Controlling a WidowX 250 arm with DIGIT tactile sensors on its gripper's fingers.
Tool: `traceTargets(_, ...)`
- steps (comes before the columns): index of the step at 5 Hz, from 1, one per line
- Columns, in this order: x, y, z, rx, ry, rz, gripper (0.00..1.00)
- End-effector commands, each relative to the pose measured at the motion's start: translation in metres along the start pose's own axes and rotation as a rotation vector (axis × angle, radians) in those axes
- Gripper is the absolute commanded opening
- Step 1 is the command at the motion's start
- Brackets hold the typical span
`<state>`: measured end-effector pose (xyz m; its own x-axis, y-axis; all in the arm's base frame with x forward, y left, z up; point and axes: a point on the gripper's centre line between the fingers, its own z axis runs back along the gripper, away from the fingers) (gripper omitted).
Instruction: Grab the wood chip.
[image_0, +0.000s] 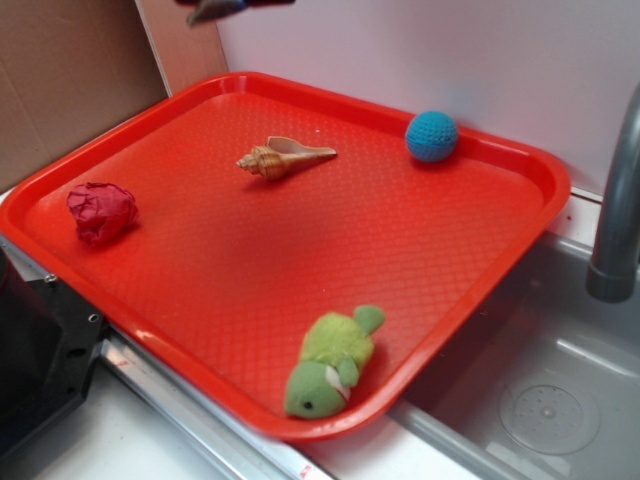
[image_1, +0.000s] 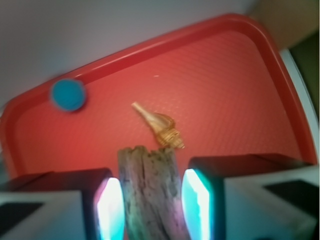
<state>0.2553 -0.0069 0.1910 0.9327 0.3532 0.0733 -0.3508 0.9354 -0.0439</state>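
Note:
The wood chip (image_1: 149, 172) is a rough brown-grey oblong piece standing upright between my gripper's (image_1: 152, 200) two fingers in the wrist view. The jaws are shut on its sides. It hangs high above the red tray (image_1: 240, 90). In the exterior view only the gripper's lowest tip (image_0: 250, 2) shows at the top edge, with the wood chip (image_0: 212, 11) sticking out below it, above the tray's (image_0: 300, 85) far left rim.
On the tray lie a tan spiral seashell (image_0: 283, 157), a blue crocheted ball (image_0: 431, 136), a crumpled red lump (image_0: 101, 211) and a green plush turtle (image_0: 330, 362). A grey faucet (image_0: 618, 200) and sink (image_0: 540, 400) stand at the right. Cardboard (image_0: 70, 70) is behind left.

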Motion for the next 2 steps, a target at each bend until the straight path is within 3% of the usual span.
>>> traceTargets(1, -0.0139, 0.0282, 0.0241, 0.033, -0.102, -0.052, 0.0)
traceTargets(2, -0.0129, 0.0324, 0.0217, 0.028, -0.099, -0.067, 0.0)
